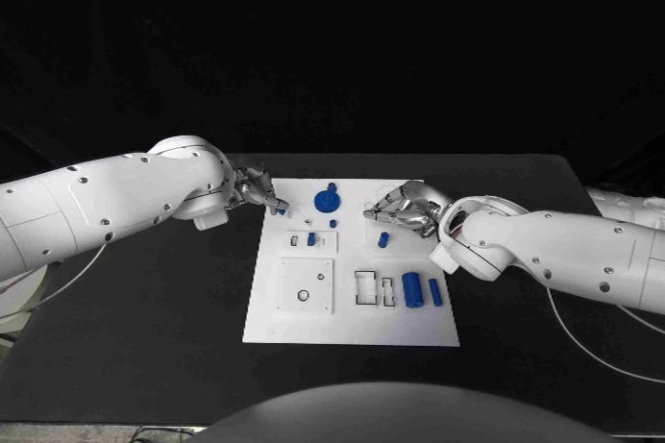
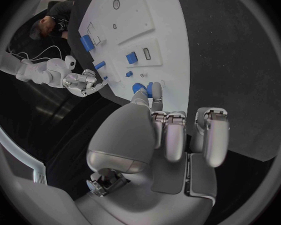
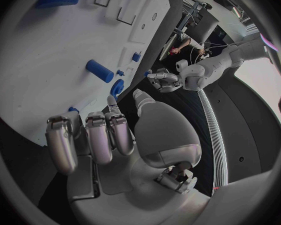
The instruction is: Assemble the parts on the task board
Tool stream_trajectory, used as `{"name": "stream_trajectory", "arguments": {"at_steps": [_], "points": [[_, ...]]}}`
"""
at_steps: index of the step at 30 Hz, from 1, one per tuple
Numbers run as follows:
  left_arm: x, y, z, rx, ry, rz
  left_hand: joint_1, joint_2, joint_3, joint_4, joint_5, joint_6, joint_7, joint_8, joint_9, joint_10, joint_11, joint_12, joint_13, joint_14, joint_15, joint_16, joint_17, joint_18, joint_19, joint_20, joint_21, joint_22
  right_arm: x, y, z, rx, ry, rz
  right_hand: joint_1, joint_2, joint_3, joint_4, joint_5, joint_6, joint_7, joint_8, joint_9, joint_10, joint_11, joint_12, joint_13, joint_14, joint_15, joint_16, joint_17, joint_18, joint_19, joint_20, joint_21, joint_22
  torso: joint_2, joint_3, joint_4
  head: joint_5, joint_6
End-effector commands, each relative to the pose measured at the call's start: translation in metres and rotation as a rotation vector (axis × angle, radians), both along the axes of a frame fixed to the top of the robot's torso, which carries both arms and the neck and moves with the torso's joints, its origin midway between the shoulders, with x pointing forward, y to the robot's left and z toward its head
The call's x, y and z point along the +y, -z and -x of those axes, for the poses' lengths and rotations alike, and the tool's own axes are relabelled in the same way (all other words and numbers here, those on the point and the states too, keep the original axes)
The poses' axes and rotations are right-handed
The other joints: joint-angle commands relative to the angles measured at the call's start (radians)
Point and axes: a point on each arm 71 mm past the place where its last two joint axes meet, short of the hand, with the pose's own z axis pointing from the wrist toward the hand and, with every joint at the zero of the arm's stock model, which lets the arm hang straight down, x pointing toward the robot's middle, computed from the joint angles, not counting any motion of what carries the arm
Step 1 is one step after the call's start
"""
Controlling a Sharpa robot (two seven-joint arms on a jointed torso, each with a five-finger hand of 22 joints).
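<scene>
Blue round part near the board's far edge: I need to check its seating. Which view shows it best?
The head view shows the blue round part whole, from above. The left wrist view hides it partly behind fingers; the right wrist view shows it edge-on.

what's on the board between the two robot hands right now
In the head view, a round blue part sits on the task board between the left robot hand and right robot hand.

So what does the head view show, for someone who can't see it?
A white task board lies on a black table with small blue parts on it. The left hand and right hand reach over its far end.
</scene>
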Motion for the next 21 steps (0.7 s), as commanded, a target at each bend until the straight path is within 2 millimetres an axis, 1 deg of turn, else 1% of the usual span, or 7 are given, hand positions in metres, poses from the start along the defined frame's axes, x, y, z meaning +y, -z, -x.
{"name": "stream_trajectory", "arguments": {"at_steps": [1, 6, 11, 14, 16, 21], "points": [[-0.003, 0.001, 0.009, 0.058, -0.007, -0.026, 0.028, 0.039, 0.01, -0.001, 0.005, 0.01, -0.003, -0.003, 0.0, 0.156, -0.043, -0.003, 0.028, 0.099, 0.003, 0.003, 0.263, -0.007, 0.103, 0.007, 0.002, 0.263, 0.002, 0.001, 0.001, 0.002, -0.014, 0.006, -0.003, 0.0, 0.002, 0.001, 0.003, -0.002, 0.019, 0.003, 0.001, 0.107, 0.007, 0.004, 0.263, 0.104, 0.007, 0.004, 0.263, -0.014, 0.103, 0.005, 0.004, 0.263, 0.0, -0.0002, 0.0, 0.003, -0.001], [-0.009, 0.001, 0.02, 0.083, -0.009, -0.041, 0.029, 0.039, 0.016, -0.002, 0.007, 0.015, -0.005, -0.002, 0.001, 0.156, -0.044, -0.003, 0.028, 0.099, 0.003, 0.003, 0.263, -0.007, 0.103, 0.007, 0.002, 0.263, 0.002, 0.0, 0.001, 0.0, -0.015, 0.005, -0.003, 0.0, 0.002, 0.001, 0.003, -0.002, 0.019, 0.003, 0.001, 0.107, 0.007, 0.004, 0.263, 0.104, 0.007, 0.004, 0.263, -0.014, 0.103, 0.005, 0.004, 0.263, 0.0, 0.0, -0.0013, 0.007, -0.001], [-0.018, 0.003, 0.027, 0.11, -0.017, -0.068, 0.034, 0.037, 0.029, -0.003, 0.01, 0.017, -0.006, -0.004, 0.0, 0.156, -0.046, -0.003, 0.028, 0.099, 0.002, 0.003, 0.263, -0.007, 0.103, 0.007, 0.002, 0.263, 0.002, 0.0, 0.001, -0.002, -0.014, 0.004, -0.003, 0.0, 0.002, 0.001, 0.003, -0.002, 0.019, 0.003, 0.001, 0.107, 0.007, 0.004, 0.263, 0.104, 0.007, 0.004, 0.263, -0.014, 0.103, 0.005, 0.004, 0.263, 0.001, -0.0008, -0.0003, 0.009, 0.0], [-0.022, 0.004, 0.029, 0.12, -0.027, -0.086, 0.033, 0.037, 0.03, -0.002, 0.01, 0.017, -0.006, -0.004, 0.0, 0.156, -0.046, -0.003, 0.028, 0.099, 0.002, 0.003, 0.263, -0.007, 0.103, 0.007, 0.002, 0.263, 0.002, 0.0, 0.001, -0.001, -0.014, 0.004, -0.003, 0.0, 0.002, 0.001, 0.003, -0.002, 0.019, 0.003, 0.001, 0.107, 0.007, 0.004, 0.263, 0.104, 0.007, 0.004, 0.263, -0.014, 0.103, 0.005, 0.004, 0.263, 0.001, -0.0009, -0.0016, 0.01, 0.0], [-0.024, 0.004, 0.03, 0.124, -0.035, -0.097, 0.03, 0.036, 0.031, -0.001, 0.01, 0.017, -0.005, -0.005, 0.0, 0.156, -0.045, -0.003, 0.028, 0.099, 0.002, 0.003, 0.263, -0.007, 0.103, 0.007, 0.002, 0.263, 0.002, 0.0, 0.001, -0.002, -0.014, 0.004, -0.003, 0.0, 0.002, 0.001, 0.003, -0.002, 0.019, 0.003, 0.001, 0.107, 0.007, 0.004, 0.263, 0.104, 0.007, 0.004, 0.263, -0.014, 0.103, 0.005, 0.004, 0.263, 0.0, -0.0008, -0.0003, 0.01, -0.001], [-0.027, 0.005, 0.031, 0.126, -0.053, -0.119, 0.027, 0.037, 0.033, 0.0, 0.01, 0.018, -0.005, -0.006, 0.0, 0.156, -0.045, -0.003, 0.028, 0.099, 0.002, 0.003, 0.263, -0.007, 0.103, 0.007, 0.002, 0.263, 0.002, 0.0, 0.001, -0.001, -0.014, 0.004, -0.003, 0.0, 0.002, 0.001, 0.003, -0.002, 0.019, 0.003, 0.001, 0.107, 0.007, 0.004, 0.263, 0.104, 0.007, 0.004, 0.263, -0.014, 0.103, 0.005, 0.004, 0.263, 0.0, -0.0012, -0.0005, 0.012, -0.001]]}}
